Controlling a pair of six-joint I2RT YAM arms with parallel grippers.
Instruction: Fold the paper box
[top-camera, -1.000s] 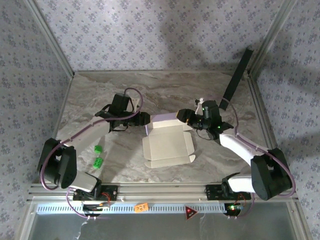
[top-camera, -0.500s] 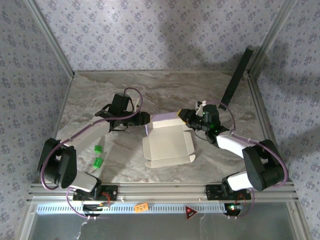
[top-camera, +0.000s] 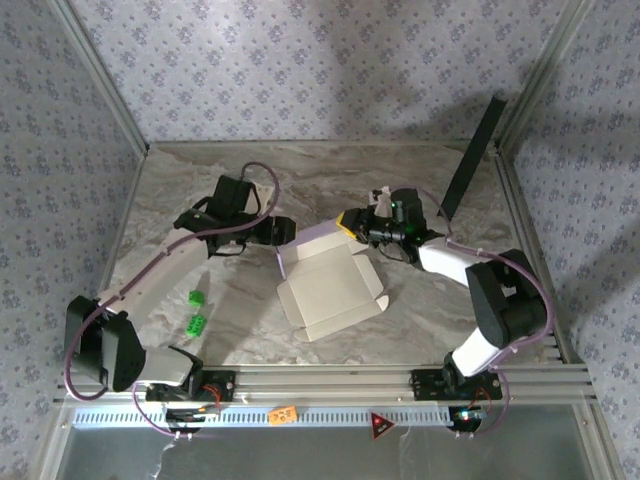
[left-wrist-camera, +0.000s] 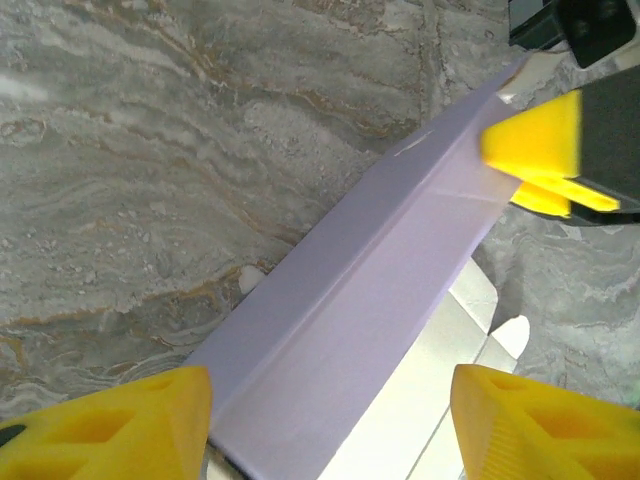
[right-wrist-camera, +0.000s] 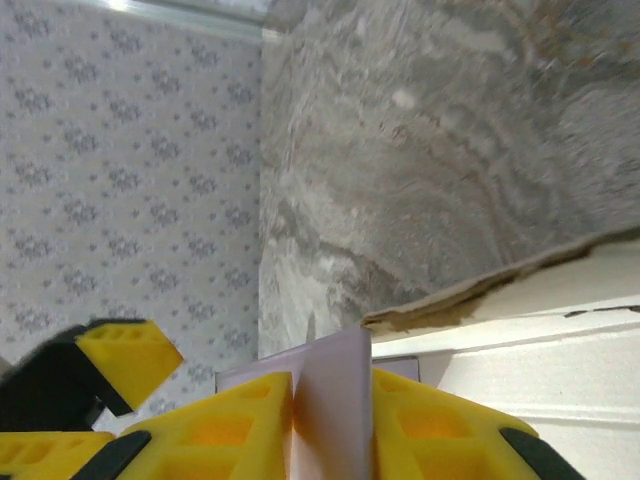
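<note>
Two small green blocks (top-camera: 196, 323) lie close together on the near left part of the grey marble-patterned table top (top-camera: 420, 310), well apart from everything else. Right of them, about the middle of the table, sits the thin cardboard paper box (top-camera: 328, 295). Its beige inner face is up and the sheet is turned a little askew. Small flaps stick out along its right edge, and the far flap is raised, showing its pale lavender side.

Both pincers meet at that far flap. The left gripper (top-camera: 283, 232) is at the flap's left end. Its wrist camera shows the yellow fingers (left-wrist-camera: 120, 420) standing wide apart with the lavender strip running between them, just beside the left finger and clear of the right one, so it grips nothing. The right gripper (top-camera: 347, 222) is at the flap's right end. Its wrist view shows the yellow pads partly open around a lavender edge of the box.

Farthest off, a long flat black panel (top-camera: 472, 158) leans in the far right corner against the patterned wall (top-camera: 330, 70).
</note>
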